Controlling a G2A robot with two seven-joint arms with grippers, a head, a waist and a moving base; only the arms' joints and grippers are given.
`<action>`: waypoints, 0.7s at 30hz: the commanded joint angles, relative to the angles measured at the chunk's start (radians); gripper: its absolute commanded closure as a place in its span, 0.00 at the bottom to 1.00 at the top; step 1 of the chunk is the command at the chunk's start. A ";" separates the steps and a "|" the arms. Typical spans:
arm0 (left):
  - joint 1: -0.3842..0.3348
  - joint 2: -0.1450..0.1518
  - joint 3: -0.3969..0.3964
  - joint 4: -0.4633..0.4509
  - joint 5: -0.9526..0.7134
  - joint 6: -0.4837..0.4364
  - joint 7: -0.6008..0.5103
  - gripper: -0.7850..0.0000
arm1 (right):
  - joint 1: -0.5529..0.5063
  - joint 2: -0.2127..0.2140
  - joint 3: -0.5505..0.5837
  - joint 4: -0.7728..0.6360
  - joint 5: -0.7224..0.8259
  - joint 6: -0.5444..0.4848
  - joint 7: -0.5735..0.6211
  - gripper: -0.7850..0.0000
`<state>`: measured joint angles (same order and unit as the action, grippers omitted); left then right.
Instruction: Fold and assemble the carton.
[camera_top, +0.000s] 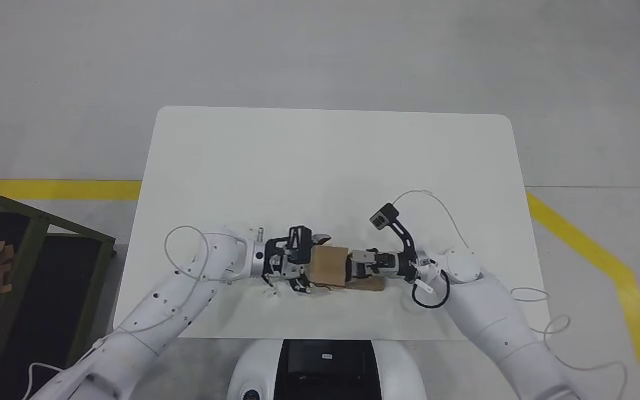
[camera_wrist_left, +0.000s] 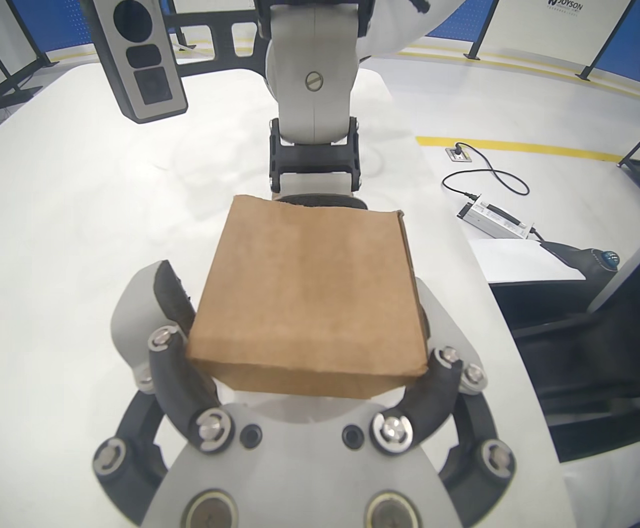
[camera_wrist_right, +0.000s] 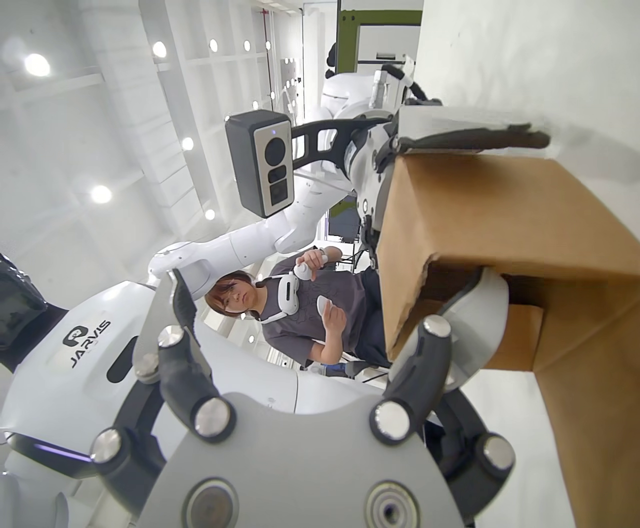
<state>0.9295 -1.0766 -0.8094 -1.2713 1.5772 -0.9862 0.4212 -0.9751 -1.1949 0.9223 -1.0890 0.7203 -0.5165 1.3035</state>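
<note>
A brown carton (camera_top: 328, 266) is near the front edge of the white table (camera_top: 330, 160), between my two arms. My left gripper (camera_top: 311, 265) comes from the left and is open, with the carton (camera_wrist_left: 310, 290) between its fingers. My right gripper (camera_top: 362, 265) meets it from the right and is open. In the right wrist view one right finger (camera_wrist_right: 475, 310) sits inside the carton's (camera_wrist_right: 490, 210) open end, while the other (camera_wrist_right: 172, 305) stands free outside. A loose flap (camera_top: 372, 283) hangs at that end.
The table's front edge lies just under the carton, and the far half of the tabletop is bare. A dark green cart (camera_top: 40, 270) stands on the floor to the left. A power adapter with its cable (camera_wrist_left: 495, 220) lies on the floor.
</note>
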 joint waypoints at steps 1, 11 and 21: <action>-0.001 -0.001 0.001 0.000 -0.001 -0.001 -0.001 0.00 | 0.000 -0.001 -0.001 0.004 0.001 -0.001 -0.001 0.00; -0.001 0.000 -0.001 0.005 0.003 0.000 -0.003 0.00 | 0.013 0.001 0.020 0.011 -0.008 0.005 0.005 0.00; 0.008 0.003 -0.005 0.001 0.007 0.004 0.007 0.00 | -0.010 0.064 0.184 -0.075 -0.157 0.076 0.007 0.00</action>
<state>0.9369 -1.0741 -0.8135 -1.2691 1.5837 -0.9835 0.4271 -0.9767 -1.1394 1.0837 -1.1432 0.5834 -0.4534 1.3121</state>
